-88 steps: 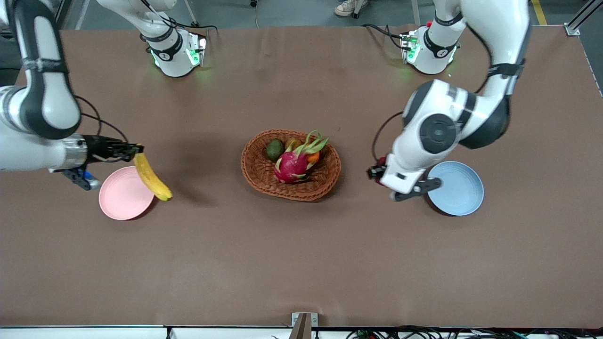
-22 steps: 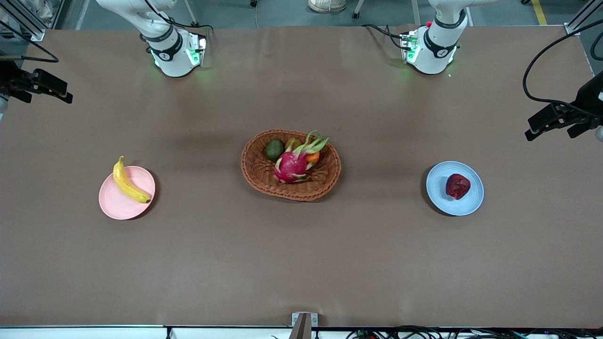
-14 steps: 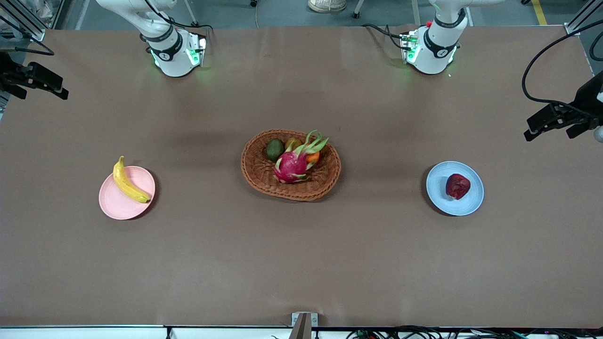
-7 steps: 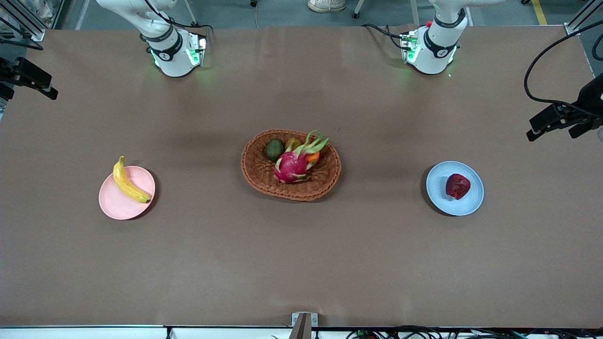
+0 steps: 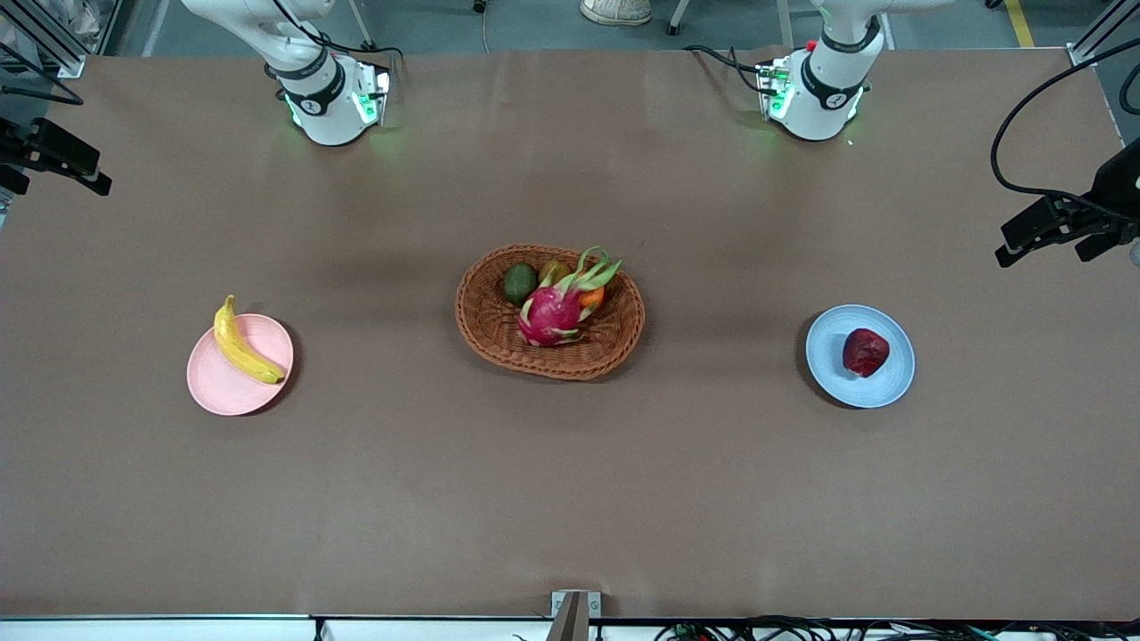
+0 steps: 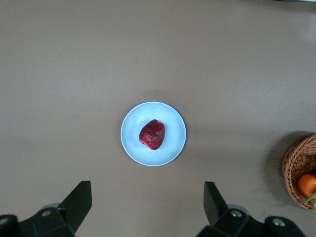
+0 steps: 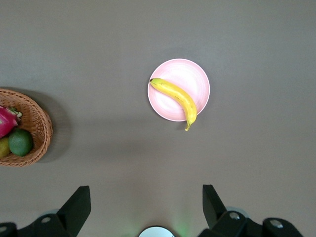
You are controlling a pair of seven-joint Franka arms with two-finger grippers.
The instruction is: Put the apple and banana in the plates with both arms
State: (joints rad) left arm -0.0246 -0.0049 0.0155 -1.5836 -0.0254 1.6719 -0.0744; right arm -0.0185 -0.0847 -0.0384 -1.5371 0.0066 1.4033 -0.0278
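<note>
Item: apple [image 5: 866,352]. Small, dark red, lumpy; lies in the light blue plate [image 5: 901,383] toward the left arm's end of the table. Judged light and firm; best taken across its widest part.

Item: banana [image 5: 240,343]. Lies across the pale pink plate [image 5: 218,396] toward the right arm's end, its stem tip overhanging the rim. Judged light, soft-skinned, easily bruised; best held at mid-length.

Item: left gripper [image 6: 148,210]. Raised over the table's left-arm end, fingers spread wide, holding nothing.

Item: right gripper [image 7: 146,207]. Raised over the table's right-arm end, likewise spread and empty.

Item: wicker basket [image 5: 485,334]. Mid-table, between the plates, holding a dragon fruit [image 5: 552,313], an avocado [image 5: 519,283] and an orange fruit.

Views: each wrist view shows one plate from above and the finger spread; the front view alone shows both plates together. Task judged complete.
</note>
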